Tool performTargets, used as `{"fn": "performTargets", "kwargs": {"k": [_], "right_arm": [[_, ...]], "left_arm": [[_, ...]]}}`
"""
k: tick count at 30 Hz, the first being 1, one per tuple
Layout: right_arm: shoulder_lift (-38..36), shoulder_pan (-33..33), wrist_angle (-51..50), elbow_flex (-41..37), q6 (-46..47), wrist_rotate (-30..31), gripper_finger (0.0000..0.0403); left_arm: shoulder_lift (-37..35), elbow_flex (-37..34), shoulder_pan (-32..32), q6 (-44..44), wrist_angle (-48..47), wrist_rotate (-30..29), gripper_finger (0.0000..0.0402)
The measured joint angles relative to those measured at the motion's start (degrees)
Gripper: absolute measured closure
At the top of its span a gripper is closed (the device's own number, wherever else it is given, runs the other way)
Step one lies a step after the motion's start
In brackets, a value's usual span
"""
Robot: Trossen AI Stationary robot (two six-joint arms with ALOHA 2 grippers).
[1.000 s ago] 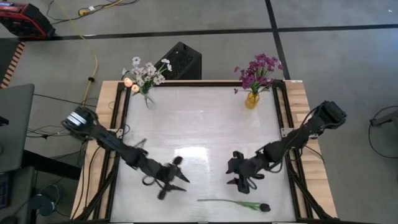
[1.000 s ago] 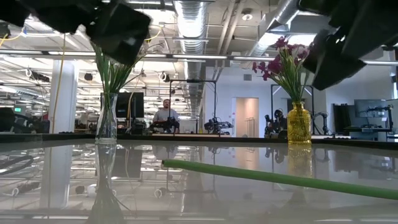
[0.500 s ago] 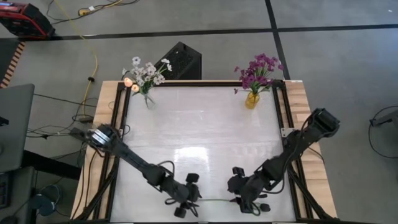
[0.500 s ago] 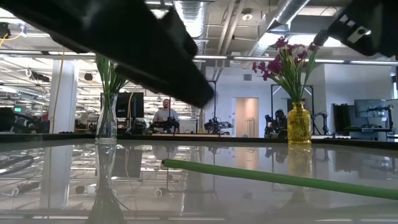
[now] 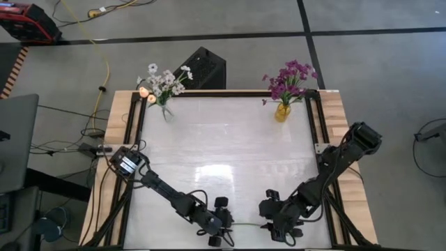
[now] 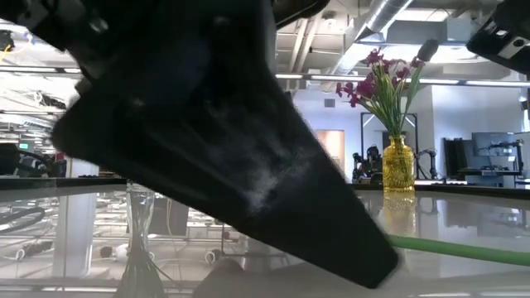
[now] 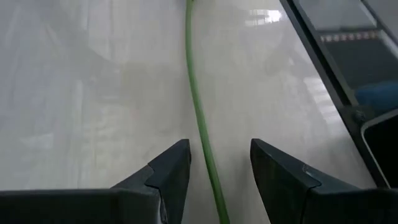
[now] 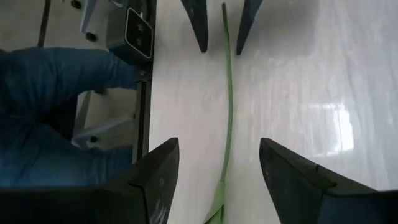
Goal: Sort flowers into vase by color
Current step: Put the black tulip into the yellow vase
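Note:
One flower lies flat along the table's near edge; its thin green stem (image 5: 245, 224) runs between my two grippers, and its bud end is hidden under the right one. My left gripper (image 5: 224, 233) is open at the stem's free end, one finger on each side of the stem (image 7: 200, 124) without touching it. My right gripper (image 5: 282, 230) is open too and straddles the stem (image 8: 227, 118) nearer the bud. At the far edge stand a clear vase (image 5: 166, 110) with white and peach flowers and a yellow vase (image 5: 282, 111) with purple flowers (image 5: 293, 78).
The black table frame (image 5: 136, 139) runs along the sides. A black box (image 5: 202, 68) sits on the floor behind the table. A person's blue-clad leg (image 8: 56, 112) shows beside the table's near edge. In the low view a dark finger (image 6: 215, 141) blocks most of the scene.
Both arms have swung toward the table's near edge, over the lying flower, but only the left gripper has come down. The left gripper went right and nearer, to the stem's free end; the right gripper went nearer, over the bud end. The flower has stayed in place.

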Motion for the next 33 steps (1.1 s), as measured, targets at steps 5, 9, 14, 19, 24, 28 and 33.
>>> {"fn": "performTargets", "kwargs": {"k": [5,9,14,19,24,28,33], "right_arm": [[-0.02,1.02,-1.54,0.00,-1.32,0.20,0.0154],[-0.02,0.96,-2.98,-0.02,-1.47,0.53,0.0154],[-0.04,1.43,-3.36,-0.02,-1.66,2.51,0.0154],[-0.04,2.41,-3.76,-0.02,-2.36,2.80,0.0154],[-0.45,2.25,-3.33,-0.03,-5.09,5.16,0.0154],[-3.34,2.24,-2.94,-0.04,-8.89,9.13,0.0154],[-8.51,2.26,-1.46,-0.02,-14.60,14.04,0.0154]], "left_arm": [[0.19,-0.06,0.08,-1.09,-1.61,-0.45,0.0244],[-0.03,-0.06,0.02,0.15,-2.77,-1.28,0.0286],[-0.14,-0.02,0.34,-0.45,-4.66,-2.60,0.0386],[-2.16,-0.17,0.74,2.26,-9.11,-2.90,0.0399],[-6.82,-0.45,0.82,5.15,-20.95,-11.29,0.0400],[-11.72,-2.31,1.11,5.19,-28.56,-18.16,0.0401],[-20.47,-12.38,1.84,4.82,-24.17,-19.22,0.0401]]}}
